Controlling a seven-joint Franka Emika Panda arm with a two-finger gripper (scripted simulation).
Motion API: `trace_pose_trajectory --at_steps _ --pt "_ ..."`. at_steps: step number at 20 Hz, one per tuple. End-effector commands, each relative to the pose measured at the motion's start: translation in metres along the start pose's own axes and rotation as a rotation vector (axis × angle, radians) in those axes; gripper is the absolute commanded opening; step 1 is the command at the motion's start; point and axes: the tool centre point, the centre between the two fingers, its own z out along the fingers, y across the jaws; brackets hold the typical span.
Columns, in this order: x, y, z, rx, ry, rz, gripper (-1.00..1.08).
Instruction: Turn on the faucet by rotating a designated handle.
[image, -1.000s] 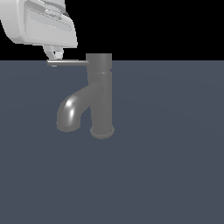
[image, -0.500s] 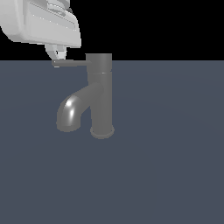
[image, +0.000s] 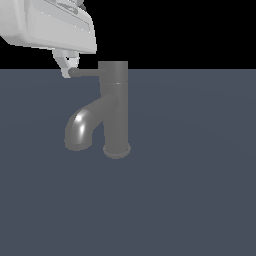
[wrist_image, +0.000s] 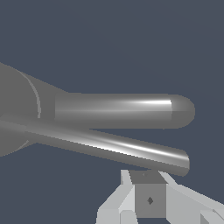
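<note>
The dull grey faucet (image: 115, 107) stands upright on the dark floor, its thick spout (image: 79, 129) curving down toward the exterior view's left. The thin handle (image: 87, 72) sticks out from the top cap toward the exterior view's left. My white gripper (image: 68, 73) hangs from above with its fingertips close together, right at the handle's free end and apparently touching it. In the wrist view the handle (wrist_image: 109, 146) runs just past my gripper (wrist_image: 149, 177), with the spout (wrist_image: 127, 110) behind it. The jaws look shut with nothing between them.
A flat dark grey-blue floor (image: 190, 200) lies all around the faucet's base ring (image: 116, 150). The background above the floor is black.
My gripper has moved toward the exterior view's right. The handle's free end has moved with it, so the handle looks shorter, as if swung round.
</note>
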Motion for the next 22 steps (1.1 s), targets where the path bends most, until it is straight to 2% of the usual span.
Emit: trace_pose_trajectory --at_steps 1,20,21,22 --pt "0.005 0.0 0.0 0.0 0.0 -0.002 -1.0" --pt "0.111 -0.006 0.0 -0.002 0.001 0.005 -1.0" --pt "0.111 -0.006 0.0 -0.002 0.001 0.005 -1.0" --pt "0.093 -0.006 0.0 -0.002 -0.003 -0.023 -1.0"
